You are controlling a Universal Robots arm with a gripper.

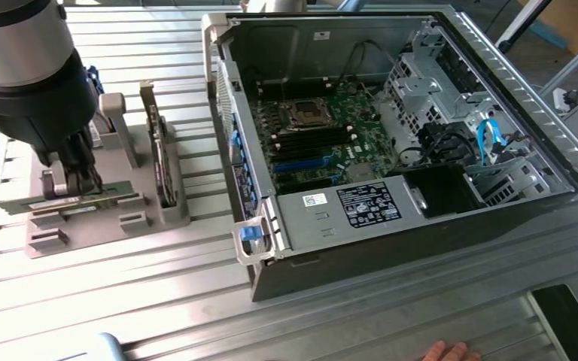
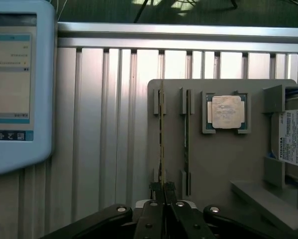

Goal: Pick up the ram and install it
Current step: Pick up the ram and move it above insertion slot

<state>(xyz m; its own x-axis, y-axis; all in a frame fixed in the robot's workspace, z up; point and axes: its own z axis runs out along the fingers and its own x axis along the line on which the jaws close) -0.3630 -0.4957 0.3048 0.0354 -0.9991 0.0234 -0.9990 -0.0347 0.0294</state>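
Observation:
The ram is a thin green stick held on edge just above its slot in the grey holder. My gripper is shut on its middle, with the black fingers pressed to both sides. In the exterior view the gripper hangs over the holder at the exterior view's left, pinching the ram. A second stick stands in the neighbouring slot. The open computer case lies to the exterior view's right, its motherboard showing dark memory slots.
The holder also carries a processor chip, a hard drive with a white label and an upright expansion card. A light-blue screen device lies beside the holder. A person's hand rests at the table's near edge.

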